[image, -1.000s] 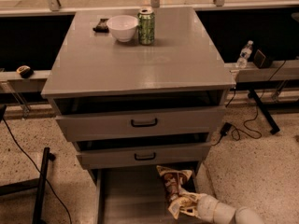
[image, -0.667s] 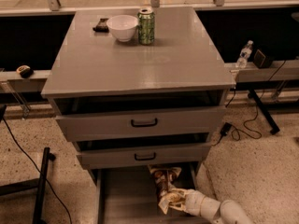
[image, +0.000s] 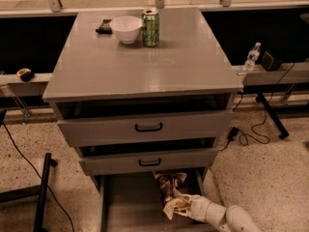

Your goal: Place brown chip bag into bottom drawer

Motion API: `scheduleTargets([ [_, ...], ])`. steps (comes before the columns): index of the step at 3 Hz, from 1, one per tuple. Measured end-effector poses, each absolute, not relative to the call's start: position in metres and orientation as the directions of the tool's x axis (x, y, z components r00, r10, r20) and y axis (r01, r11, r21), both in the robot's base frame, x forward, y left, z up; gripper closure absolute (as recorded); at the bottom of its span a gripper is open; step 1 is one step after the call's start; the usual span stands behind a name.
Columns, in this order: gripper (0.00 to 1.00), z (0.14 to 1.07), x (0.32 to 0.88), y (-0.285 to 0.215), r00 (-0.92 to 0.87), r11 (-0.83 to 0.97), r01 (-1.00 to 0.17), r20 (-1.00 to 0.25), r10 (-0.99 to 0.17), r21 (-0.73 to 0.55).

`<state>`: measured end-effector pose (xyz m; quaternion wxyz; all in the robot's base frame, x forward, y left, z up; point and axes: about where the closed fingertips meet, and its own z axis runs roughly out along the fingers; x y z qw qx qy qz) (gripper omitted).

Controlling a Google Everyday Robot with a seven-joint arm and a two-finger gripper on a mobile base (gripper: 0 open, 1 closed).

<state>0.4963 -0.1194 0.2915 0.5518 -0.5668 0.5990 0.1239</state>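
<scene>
The gripper (image: 182, 206), now opening on the brown chip bag (image: 169, 185), has carried it leftward, deeper over the bottom drawer (image: 128, 202) beneath the front edge of the counter (image: 183, 57); release has begun.

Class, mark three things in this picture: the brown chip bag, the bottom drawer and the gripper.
brown chip bag (image: 169, 182): camera view, its dark upper half.
bottom drawer (image: 128, 202): camera view, bare floor left of the bag.
gripper (image: 182, 206): camera view, at the bag's lower end, over the drawer.
</scene>
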Motion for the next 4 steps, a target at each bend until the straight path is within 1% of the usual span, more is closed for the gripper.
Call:
scheduleTargets([
  [2,0.13,0.2915,0.4962,-0.1193,0.252,0.327,-0.816,-0.802,-0.542,-0.477],
  [3,0.0,0.2915,0.4961,-0.1187,0.252,0.327,-0.817,-0.803,-0.54,-0.475],
  [4,0.0,0.2915,0.4961,-0.1187,0.252,0.327,-0.817,-0.803,-0.54,-0.475],
])
